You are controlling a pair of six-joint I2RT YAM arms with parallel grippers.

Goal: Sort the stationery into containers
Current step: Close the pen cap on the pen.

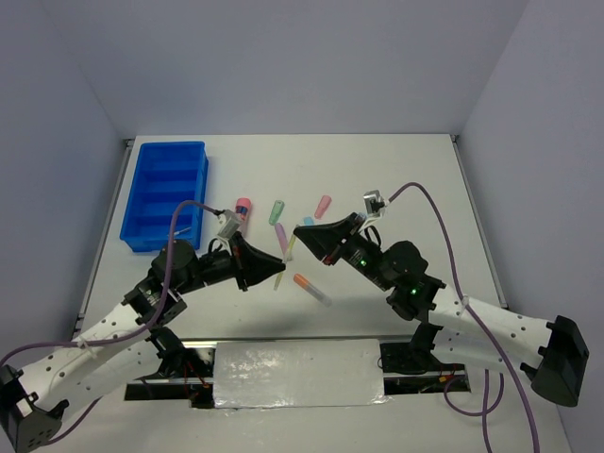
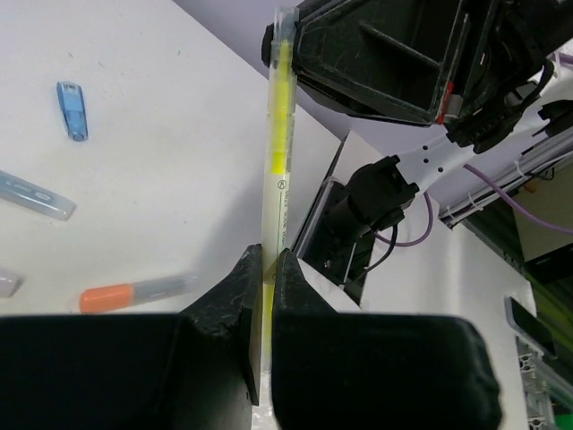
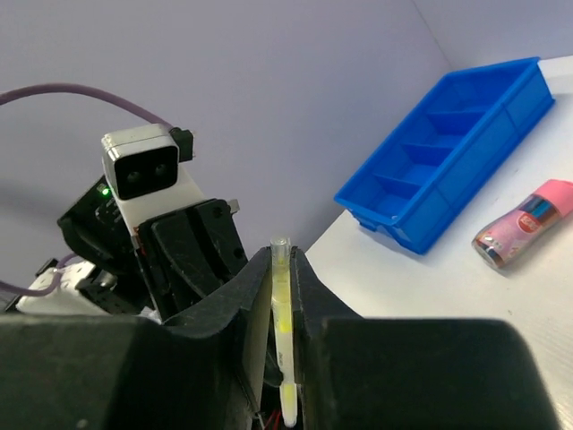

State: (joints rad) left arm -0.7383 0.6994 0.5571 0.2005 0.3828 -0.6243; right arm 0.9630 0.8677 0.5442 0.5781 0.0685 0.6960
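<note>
Top view, progress: one piece shows in your blue tray [image 1: 172, 146]. Its other compartments look bare, so I judge the sorting barely begun.
Top view, pen: the yellow pen [image 1: 290, 248] is off the counter [image 1: 396, 179], bridging your left tool [image 1: 276, 267] and right tool [image 1: 300, 231], well apart from the tray.
Top view, left to do: a pink tube [image 1: 243, 209], a green marker [image 1: 277, 211], an orange marker [image 1: 304, 281] and several more pieces lie loose on the counter.
Left wrist, tool: your left tool is clamped on the pen's near end, and the right tool grips the far end.
Left wrist, writing: fine print runs along the barrel, too small to read.
Right wrist, tool: your right tool is closed on the pen, whose tip pokes out past the fingers.
Right wrist, writing: the pink tube carries a label you cannot read, and no brand shows on the tray.
</note>
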